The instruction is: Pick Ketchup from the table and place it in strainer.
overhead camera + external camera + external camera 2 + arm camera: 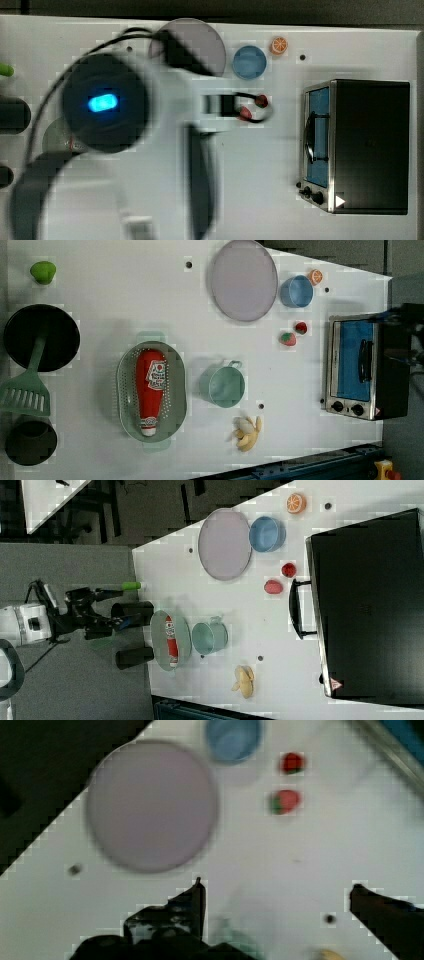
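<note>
Lying lengthwise in the strainer (125, 390), the Ketchup (149, 390) looks settled; our empty gripper (275, 912), fingers spread wide, is well above the teal mug (223, 385).

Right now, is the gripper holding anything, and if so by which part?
Nothing is held. The gripper is open with only bare table between its fingers, and the ketchup lies in the strainer.

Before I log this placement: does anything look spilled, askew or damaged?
Nothing stands out. The Ketchup lies flat inside the strainer, cap end intact, with no spill. The mug stands upright beside it.
</note>
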`<action>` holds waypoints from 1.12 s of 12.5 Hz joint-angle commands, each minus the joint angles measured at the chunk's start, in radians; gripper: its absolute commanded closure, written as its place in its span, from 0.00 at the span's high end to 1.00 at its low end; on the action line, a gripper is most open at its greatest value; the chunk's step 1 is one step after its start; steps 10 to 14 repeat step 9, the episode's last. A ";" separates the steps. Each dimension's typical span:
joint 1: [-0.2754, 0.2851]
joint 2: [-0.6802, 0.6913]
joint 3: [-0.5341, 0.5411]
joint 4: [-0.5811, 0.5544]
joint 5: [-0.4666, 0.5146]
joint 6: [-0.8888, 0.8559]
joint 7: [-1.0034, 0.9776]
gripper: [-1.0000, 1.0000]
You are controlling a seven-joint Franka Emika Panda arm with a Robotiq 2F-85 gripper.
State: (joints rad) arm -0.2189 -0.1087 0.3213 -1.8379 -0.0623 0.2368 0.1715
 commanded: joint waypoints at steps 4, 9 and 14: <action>-0.021 0.007 -0.090 0.082 0.057 -0.187 -0.016 1.00; -0.022 0.013 -0.116 0.088 0.056 -0.193 -0.047 1.00; -0.022 0.013 -0.116 0.088 0.056 -0.193 -0.047 1.00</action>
